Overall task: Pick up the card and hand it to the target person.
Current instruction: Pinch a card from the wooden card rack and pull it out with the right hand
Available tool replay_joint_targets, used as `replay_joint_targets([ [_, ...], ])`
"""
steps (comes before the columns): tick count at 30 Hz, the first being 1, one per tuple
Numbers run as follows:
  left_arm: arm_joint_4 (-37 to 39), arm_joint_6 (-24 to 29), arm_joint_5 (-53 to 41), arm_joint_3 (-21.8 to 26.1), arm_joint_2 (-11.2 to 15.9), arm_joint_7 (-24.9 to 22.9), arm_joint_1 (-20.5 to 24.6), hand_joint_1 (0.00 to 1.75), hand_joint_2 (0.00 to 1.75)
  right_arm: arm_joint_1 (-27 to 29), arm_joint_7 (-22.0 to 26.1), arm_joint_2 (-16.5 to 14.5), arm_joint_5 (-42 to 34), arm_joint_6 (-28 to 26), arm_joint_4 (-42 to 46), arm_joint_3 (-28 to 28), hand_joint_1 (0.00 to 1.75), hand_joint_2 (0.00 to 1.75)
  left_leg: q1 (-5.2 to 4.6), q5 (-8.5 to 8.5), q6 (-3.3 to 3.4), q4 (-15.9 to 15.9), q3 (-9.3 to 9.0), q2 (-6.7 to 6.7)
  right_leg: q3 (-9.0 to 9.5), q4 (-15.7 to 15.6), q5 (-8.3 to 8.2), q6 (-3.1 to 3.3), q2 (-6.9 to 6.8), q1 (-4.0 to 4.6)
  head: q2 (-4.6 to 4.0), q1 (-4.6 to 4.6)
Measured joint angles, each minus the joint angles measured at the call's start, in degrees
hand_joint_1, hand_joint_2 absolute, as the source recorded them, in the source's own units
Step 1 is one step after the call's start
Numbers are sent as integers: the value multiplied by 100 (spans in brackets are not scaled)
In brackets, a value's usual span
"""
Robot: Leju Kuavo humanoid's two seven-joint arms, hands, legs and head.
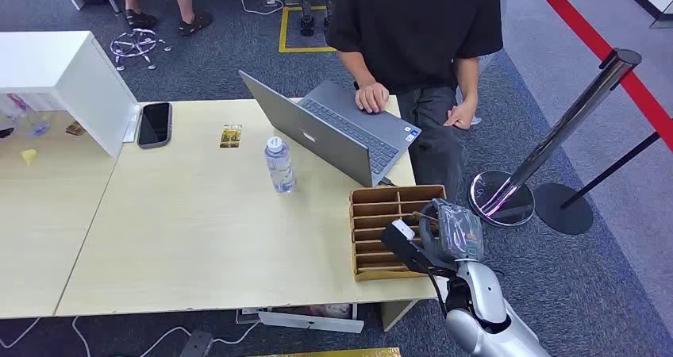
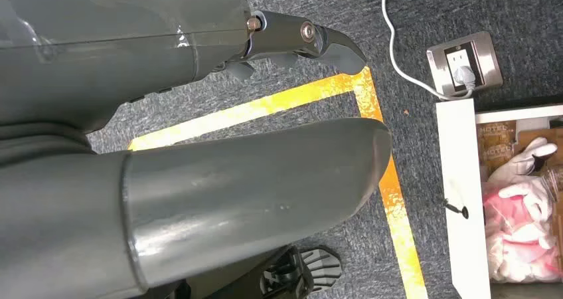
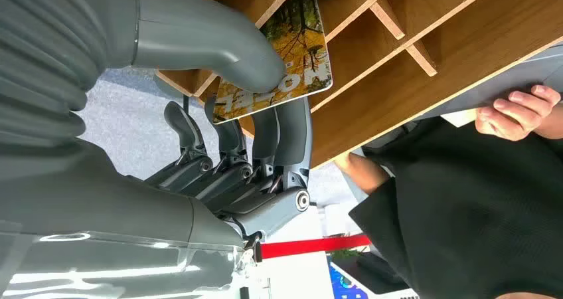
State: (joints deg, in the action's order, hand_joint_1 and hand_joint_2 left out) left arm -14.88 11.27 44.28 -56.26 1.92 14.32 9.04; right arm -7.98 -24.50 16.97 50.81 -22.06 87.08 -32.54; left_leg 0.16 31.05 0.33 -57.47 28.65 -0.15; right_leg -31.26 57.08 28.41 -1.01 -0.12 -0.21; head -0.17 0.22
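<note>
A card [image 3: 292, 53] with an autumn forest picture sticks out of a slot of the wooden organizer [image 3: 425, 20]. My right hand [image 3: 252, 159] pinches it, thumb on the picture side and dark fingers [image 3: 265, 139] behind it. In the head view my right hand [image 1: 432, 238] is at the organizer [image 1: 389, 194], which stands at the table's front right corner. The person [image 1: 417, 24] in a black shirt sits behind the table, one hand [image 1: 371, 97] on the laptop. My left hand [image 2: 232, 186] hangs over the carpet and holds nothing, its thumb and a finger apart.
An open grey laptop [image 1: 341, 131], a water bottle [image 1: 278, 165], a phone [image 1: 154, 124] and another small card [image 1: 231, 136] lie on the table. A white box [image 1: 63, 71] stands at the left. A stanchion [image 1: 548, 147] with a red belt stands to the right.
</note>
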Motion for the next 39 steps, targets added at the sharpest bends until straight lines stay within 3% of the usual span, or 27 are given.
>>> replay_joint_targets([
  [19,0,14,-7,0,0,2,-3,0,0,0,-140,110,184,144,223,-6,147,175,-1,0,0,0,0,0,0,0,0,0,0,0,0,2],
  [39,0,14,-4,0,0,94,-32,0,0,-48,-605,745,580,875,2392,291,143,175,-1,0,0,-1,0,0,0,0,0,0,0,-1,0,2],
])
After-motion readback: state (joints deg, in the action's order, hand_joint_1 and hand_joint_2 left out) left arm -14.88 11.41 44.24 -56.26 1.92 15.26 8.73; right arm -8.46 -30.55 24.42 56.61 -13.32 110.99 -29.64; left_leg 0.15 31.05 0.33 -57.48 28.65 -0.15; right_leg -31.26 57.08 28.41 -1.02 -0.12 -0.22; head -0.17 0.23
